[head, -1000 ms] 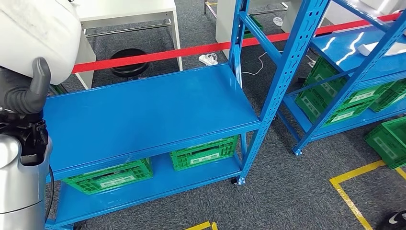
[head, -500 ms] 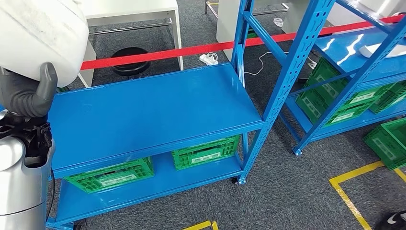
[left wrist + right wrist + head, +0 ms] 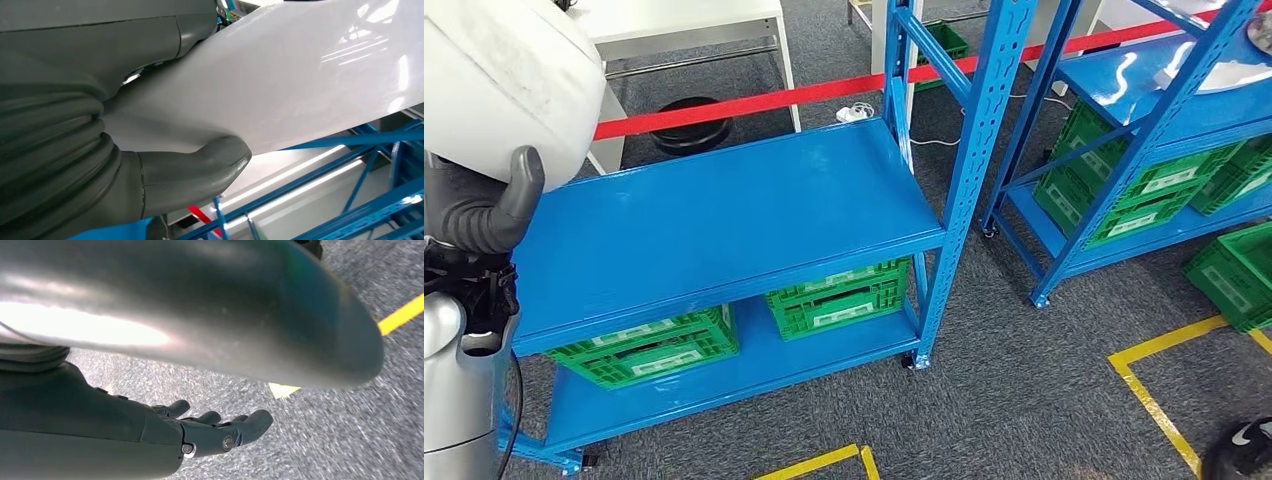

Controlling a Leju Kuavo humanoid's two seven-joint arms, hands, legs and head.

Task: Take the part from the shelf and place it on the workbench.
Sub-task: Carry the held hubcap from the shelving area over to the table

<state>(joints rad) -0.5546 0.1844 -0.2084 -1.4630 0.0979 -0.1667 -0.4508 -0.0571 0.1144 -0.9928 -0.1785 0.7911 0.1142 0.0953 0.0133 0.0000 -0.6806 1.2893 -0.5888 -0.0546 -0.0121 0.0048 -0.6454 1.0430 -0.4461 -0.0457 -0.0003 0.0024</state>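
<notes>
Grey carpet, blue shelf (image 3: 724,215) ahead, its top deck bare. The whole view has shifted since a second ago, so we're turning, not the shelf moving. Left hand (image 3: 479,205) grips the white part (image 3: 504,80) at 10 o'clock; right hand (image 3: 220,432) hangs released. Green crates (image 3: 839,300) sit below, contents unclear. Bench next.

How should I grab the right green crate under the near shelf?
Probably by the crate's front top rim, reaching in level from the aisle: the shelf board sits close above it, blocking a reach from above, and its long labelled side faces out.
</notes>
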